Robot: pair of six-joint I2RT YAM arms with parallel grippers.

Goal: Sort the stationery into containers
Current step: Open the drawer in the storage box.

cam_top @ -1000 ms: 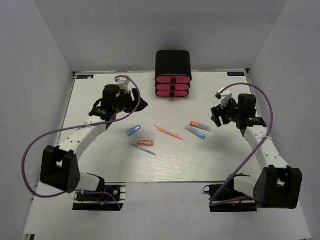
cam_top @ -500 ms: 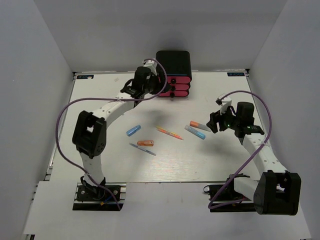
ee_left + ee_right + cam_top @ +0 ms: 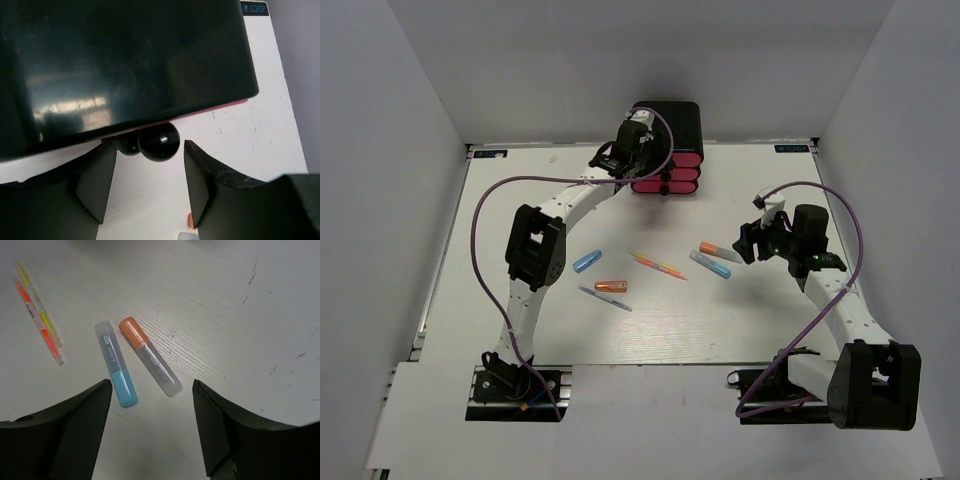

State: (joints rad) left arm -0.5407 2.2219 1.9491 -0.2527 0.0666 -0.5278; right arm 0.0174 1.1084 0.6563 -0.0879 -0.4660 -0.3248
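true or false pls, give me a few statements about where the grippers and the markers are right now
1. The left gripper is at the black cabinet, its open jaws either side of a black knob. True.
2. The right gripper holds the light blue marker. False: it is open above that marker, which lies on the table.
3. The light blue marker and the orange-and-white marker lie side by side. True.
4. One pink drawer is pulled out. False: all three drawers look shut in the top view.
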